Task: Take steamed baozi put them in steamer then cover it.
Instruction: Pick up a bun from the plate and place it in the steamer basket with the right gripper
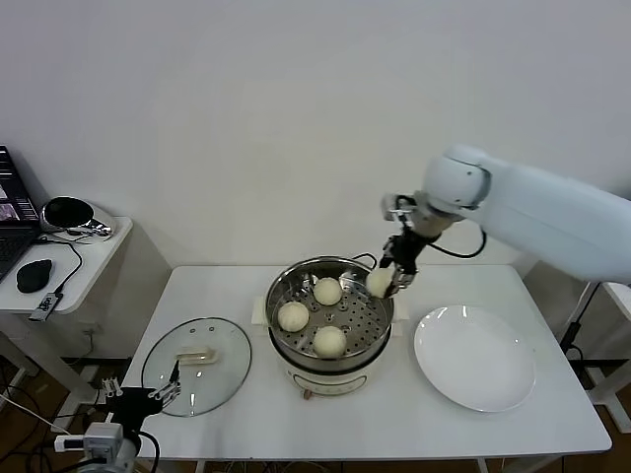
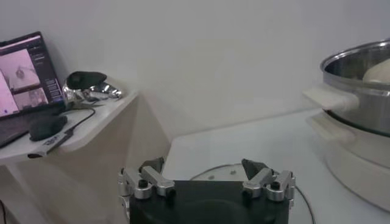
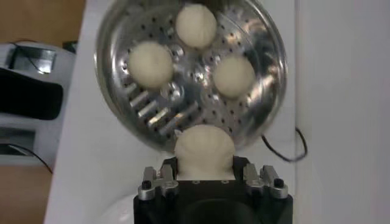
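The shiny steamer (image 1: 328, 293) stands mid-table on its white base, with three baozi (image 1: 327, 291) on its perforated tray (image 3: 183, 109). My right gripper (image 1: 385, 283) hangs over the steamer's right rim, shut on a fourth baozi (image 3: 203, 152), which fills the space between its fingers above the tray's edge. The glass cover (image 1: 196, 366) with its cream handle (image 1: 194, 356) lies flat on the table left of the steamer. My left gripper (image 1: 150, 396) hangs well above the table's front left, open, just short of the cover's rim (image 2: 213, 172), holding nothing.
An empty white plate (image 1: 475, 357) lies right of the steamer. A side table (image 1: 69, 258) at the far left carries a laptop, a mouse and a shiny silver object. A black cord (image 3: 286, 152) trails behind the steamer.
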`<act>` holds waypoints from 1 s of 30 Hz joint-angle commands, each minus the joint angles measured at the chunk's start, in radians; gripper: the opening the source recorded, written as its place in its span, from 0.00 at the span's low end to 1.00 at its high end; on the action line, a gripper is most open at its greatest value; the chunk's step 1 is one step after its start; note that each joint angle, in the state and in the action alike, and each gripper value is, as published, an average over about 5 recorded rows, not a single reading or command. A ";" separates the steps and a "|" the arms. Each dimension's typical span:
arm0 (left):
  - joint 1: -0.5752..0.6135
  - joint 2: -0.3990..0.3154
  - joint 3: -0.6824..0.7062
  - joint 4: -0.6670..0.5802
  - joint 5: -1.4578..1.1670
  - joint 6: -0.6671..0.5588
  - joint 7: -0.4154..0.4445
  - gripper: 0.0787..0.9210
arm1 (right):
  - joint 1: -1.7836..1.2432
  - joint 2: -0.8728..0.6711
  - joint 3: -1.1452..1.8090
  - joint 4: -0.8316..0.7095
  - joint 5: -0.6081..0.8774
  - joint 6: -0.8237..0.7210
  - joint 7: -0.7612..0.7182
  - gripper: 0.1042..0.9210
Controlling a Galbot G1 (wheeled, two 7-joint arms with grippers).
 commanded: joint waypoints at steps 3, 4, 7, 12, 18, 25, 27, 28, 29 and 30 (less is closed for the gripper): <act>-0.004 0.003 -0.008 -0.001 -0.007 0.001 0.001 0.88 | -0.019 0.159 -0.079 -0.041 -0.010 -0.055 0.031 0.55; -0.004 0.003 -0.007 0.000 -0.007 0.001 0.001 0.88 | -0.029 0.165 -0.078 -0.048 -0.016 -0.055 0.033 0.55; -0.005 0.001 -0.005 0.002 -0.007 0.001 0.001 0.88 | -0.054 0.174 -0.083 -0.063 -0.040 -0.055 0.040 0.55; -0.007 0.001 -0.002 0.005 -0.010 0.001 0.000 0.88 | -0.088 0.177 -0.079 -0.081 -0.074 -0.059 0.058 0.55; -0.008 -0.001 0.003 0.003 -0.011 0.001 -0.001 0.88 | -0.111 0.185 -0.074 -0.098 -0.080 -0.060 0.070 0.55; -0.007 -0.001 0.005 0.005 -0.014 0.001 -0.001 0.88 | -0.138 0.185 -0.066 -0.122 -0.097 -0.060 0.081 0.55; -0.007 -0.001 0.004 0.005 -0.015 0.001 -0.001 0.88 | -0.146 0.183 -0.062 -0.126 -0.102 -0.060 0.082 0.55; -0.006 -0.001 0.004 0.005 -0.016 0.001 -0.001 0.88 | -0.150 0.183 -0.059 -0.128 -0.104 -0.060 0.083 0.55; -0.006 -0.001 0.004 0.004 -0.016 0.001 -0.001 0.88 | -0.155 0.182 -0.055 -0.130 -0.105 -0.059 0.083 0.55; -0.005 -0.001 0.004 0.003 -0.016 0.001 -0.001 0.88 | -0.159 0.180 -0.052 -0.131 -0.105 -0.058 0.083 0.55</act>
